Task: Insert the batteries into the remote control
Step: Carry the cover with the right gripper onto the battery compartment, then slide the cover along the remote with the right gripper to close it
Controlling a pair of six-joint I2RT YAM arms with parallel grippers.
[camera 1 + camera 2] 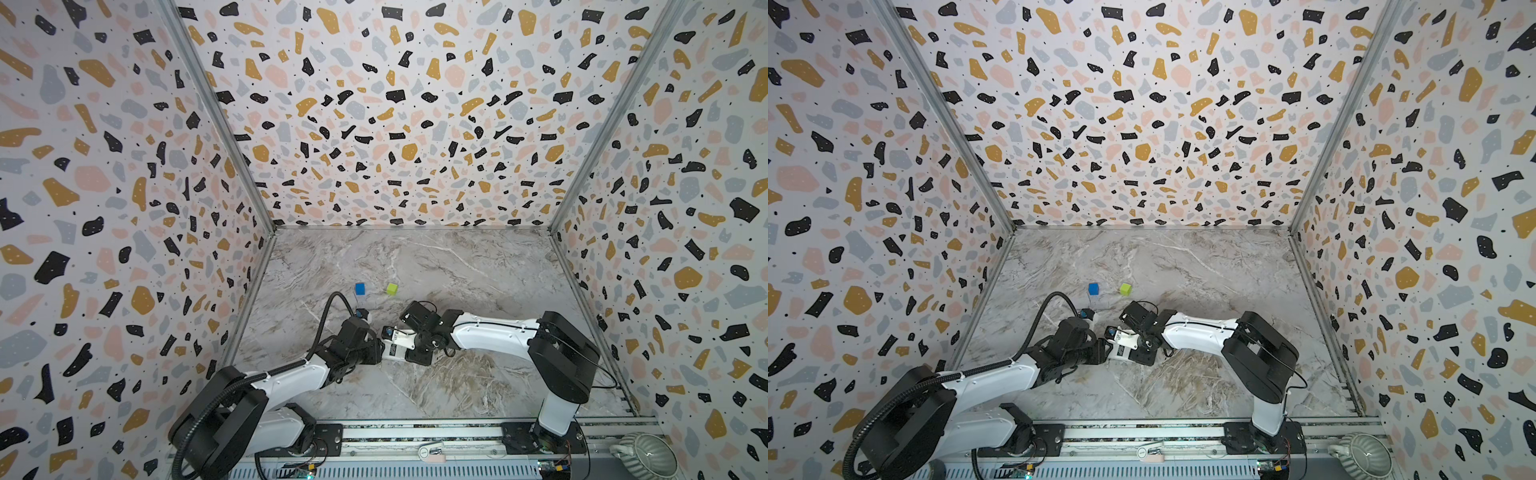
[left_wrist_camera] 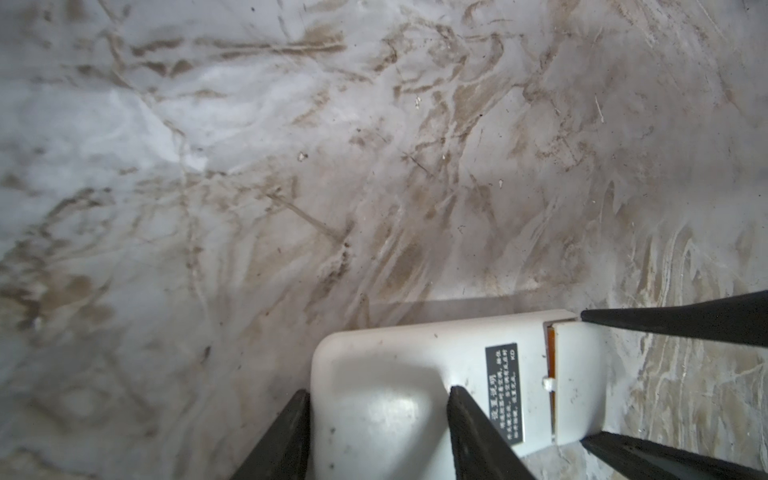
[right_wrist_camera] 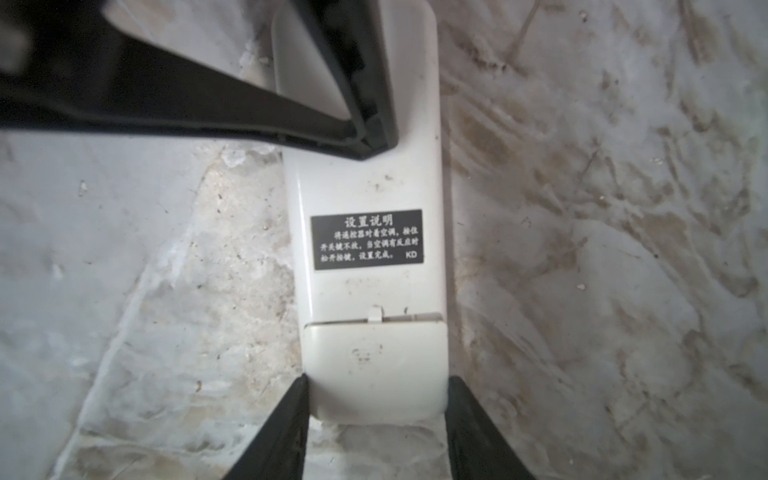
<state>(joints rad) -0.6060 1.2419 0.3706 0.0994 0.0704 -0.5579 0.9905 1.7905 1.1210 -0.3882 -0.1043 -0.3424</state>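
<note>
Right now the remote control [image 1: 401,345] lies back-up on the marble table [image 1: 457,270], just toward 7 o'clock of the table's middle in both top views, with both arms meeting over it. The left arm comes in from 8 o'clock and the right arm from 3 o'clock.

The right gripper [image 3: 378,378] is clamped across the remote's width at the end with the battery cover [image 3: 374,353], one finger touching each long side. A thin gap runs along the cover's seam, and an orange sliver [image 2: 550,353] shows through it in the left wrist view. Nothing more of what sits inside can be made out.

The left gripper [image 2: 380,390] has its fingers apart. One tip [image 3: 370,141] rests on the white back above the black label [image 3: 367,239], and the other stands just beside the rounded end. I cannot tell whether they squeeze the remote.

A blue cube [image 1: 360,288] and a green cube [image 1: 391,288] sit near each other at about 12 o'clock of the remote, clear of both arms
</note>
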